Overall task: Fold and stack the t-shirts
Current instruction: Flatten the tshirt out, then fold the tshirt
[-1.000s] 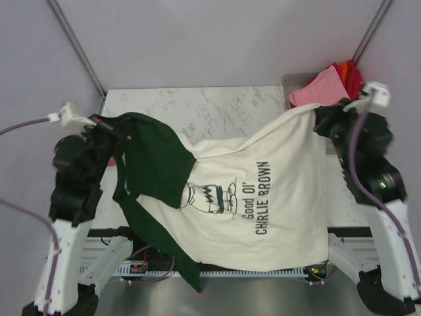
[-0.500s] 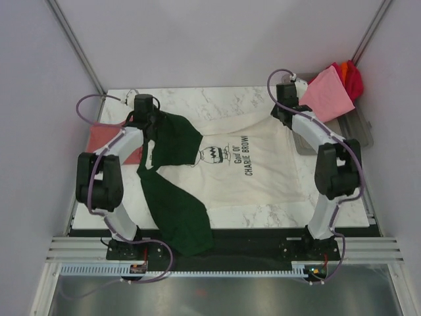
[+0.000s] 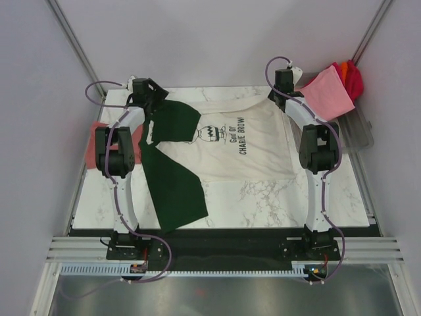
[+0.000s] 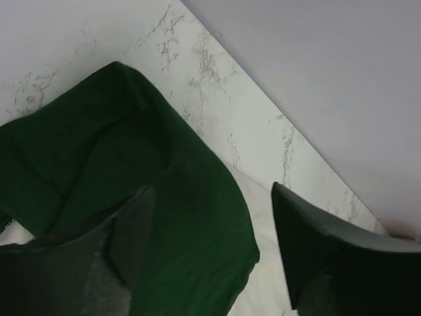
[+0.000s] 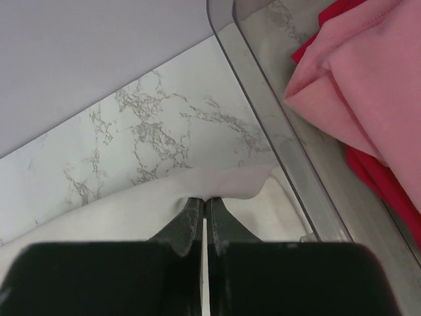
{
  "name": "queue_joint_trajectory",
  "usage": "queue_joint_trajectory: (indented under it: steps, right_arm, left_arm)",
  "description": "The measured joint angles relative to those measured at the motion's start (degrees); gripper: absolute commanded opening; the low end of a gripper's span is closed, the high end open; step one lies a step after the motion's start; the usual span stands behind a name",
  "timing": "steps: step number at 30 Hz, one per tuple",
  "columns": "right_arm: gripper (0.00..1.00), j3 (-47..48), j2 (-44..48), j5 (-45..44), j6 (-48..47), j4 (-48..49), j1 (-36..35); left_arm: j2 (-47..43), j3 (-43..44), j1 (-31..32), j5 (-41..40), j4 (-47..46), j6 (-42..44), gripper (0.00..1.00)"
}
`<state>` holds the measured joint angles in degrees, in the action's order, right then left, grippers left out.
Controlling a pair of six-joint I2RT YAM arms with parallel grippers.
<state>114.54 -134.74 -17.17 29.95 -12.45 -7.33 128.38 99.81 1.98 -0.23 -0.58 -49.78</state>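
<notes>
The cream-white t-shirt [image 3: 256, 155] lies spread flat across the back of the marble table, its black print [image 3: 227, 135] facing up. Its dark green sleeves lie at its left side, and one runs toward the front edge. My left gripper [image 3: 158, 100] hovers open over the green sleeve at the back, with nothing between its fingers [image 4: 316, 250]. At the back right, my right gripper [image 5: 205, 201] is shut on the cream shirt's far edge [image 5: 223, 187]. A brick-red t-shirt [image 3: 94, 141] lies at the table's left edge, partly behind the left arm.
A clear bin [image 5: 283, 138] stands right beside the right gripper and holds pink cloth [image 3: 325, 92] with red cloth [image 3: 352, 76] under it. Both arms reach far back. Bare marble [image 3: 283, 201] shows at the front right.
Both arms have lowered and carried the cream shirt to the back, laying it flat. The left gripper has opened and let go. The right gripper stays shut on the cream shirt.
</notes>
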Motion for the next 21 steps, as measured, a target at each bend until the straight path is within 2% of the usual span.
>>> queue_joint_trajectory:
  steps: [4, 7, 16, 21]
  right_arm:
    - [0.02, -0.02, 0.00, 0.63, -1.75, 0.26, 0.13]
    - [0.02, -0.55, 0.00, 0.90, -2.75, 1.55, 0.13]
    - [0.01, -4.72, 0.00, 2.84, -3.13, 3.85, 0.24]
    - [0.00, -7.17, 0.00, 3.63, -3.85, 5.51, 0.28]
  left_arm:
    - [-0.09, 0.79, 0.00, 0.83, 2.86, 0.70, 0.87]
    - [-1.44, 0.76, 0.04, 0.85, 5.95, 1.86, 0.83]
    - [-13.03, -3.56, 0.24, -1.27, 16.04, 6.14, 0.76]
    - [-15.34, -6.62, 0.42, -1.73, 19.19, 7.52, 0.70]
